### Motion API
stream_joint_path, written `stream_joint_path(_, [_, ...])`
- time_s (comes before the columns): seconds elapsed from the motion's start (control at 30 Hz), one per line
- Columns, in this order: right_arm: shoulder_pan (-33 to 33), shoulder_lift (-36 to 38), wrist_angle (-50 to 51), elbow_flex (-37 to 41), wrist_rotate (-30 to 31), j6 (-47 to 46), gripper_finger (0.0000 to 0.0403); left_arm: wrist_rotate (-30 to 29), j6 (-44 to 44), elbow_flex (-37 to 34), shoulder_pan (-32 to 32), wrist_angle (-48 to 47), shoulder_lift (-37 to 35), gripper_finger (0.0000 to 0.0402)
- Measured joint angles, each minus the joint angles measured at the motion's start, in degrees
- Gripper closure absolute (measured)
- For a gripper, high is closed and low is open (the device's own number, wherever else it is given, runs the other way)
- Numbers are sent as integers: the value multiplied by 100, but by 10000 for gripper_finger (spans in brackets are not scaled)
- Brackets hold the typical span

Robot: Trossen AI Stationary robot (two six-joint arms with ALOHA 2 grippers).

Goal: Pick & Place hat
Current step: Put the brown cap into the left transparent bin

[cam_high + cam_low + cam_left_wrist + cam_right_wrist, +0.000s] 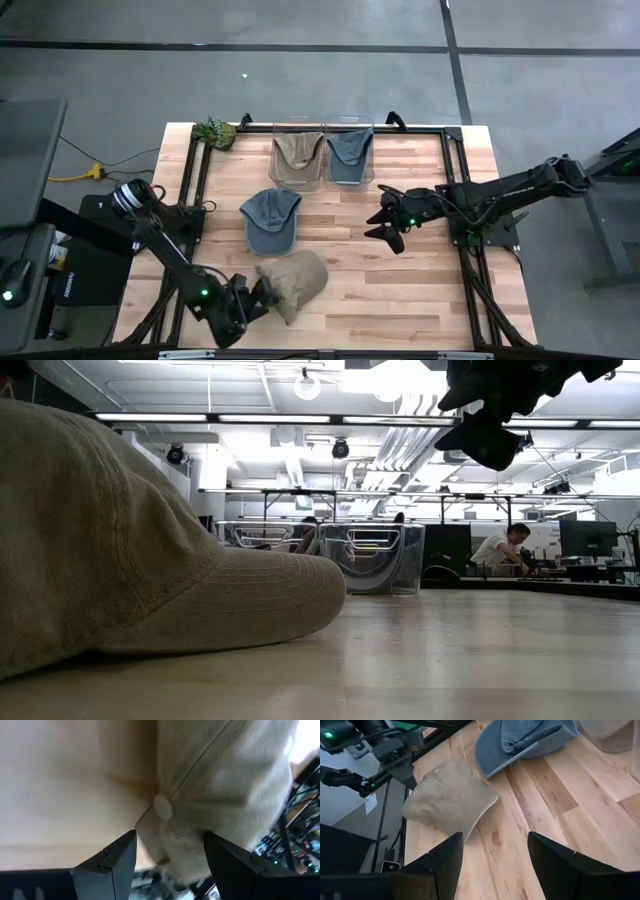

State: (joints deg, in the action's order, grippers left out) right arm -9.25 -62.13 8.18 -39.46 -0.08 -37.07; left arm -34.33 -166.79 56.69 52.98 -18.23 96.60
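Note:
A tan hat lies crown up near the table's near edge, brim flat on the wood. My left gripper is at the hat's left side, open; in its wrist view the fingers stand on either side of the crown just below the top button. The right wrist view shows that gripper at the crown's back. A blue hat lies mid-table. My right gripper hovers open above the table's right half. My left gripper comes slanting down from the table's near left at the tan hat's crown. Its open fingers stand on either side of the cloth near the button. I cannot tell whether they touch it. The hat rests on the table.
Two clear bins stand at the far edge: one holds a tan hat, the other a blue hat. A green object sits at the far left corner. Bare wood lies between the hats and my right gripper. People sit in the room beyond.

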Motion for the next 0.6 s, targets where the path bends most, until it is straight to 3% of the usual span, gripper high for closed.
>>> stream_joint_path(0.37, [-268,0,-51,0,79,-53,187,-318,90,-2,-47,-352,309,189])
stream_joint_path(0.6, [-283,0,-73,0,65,-150,187,-903,400,-2,-93,-652,309,189])
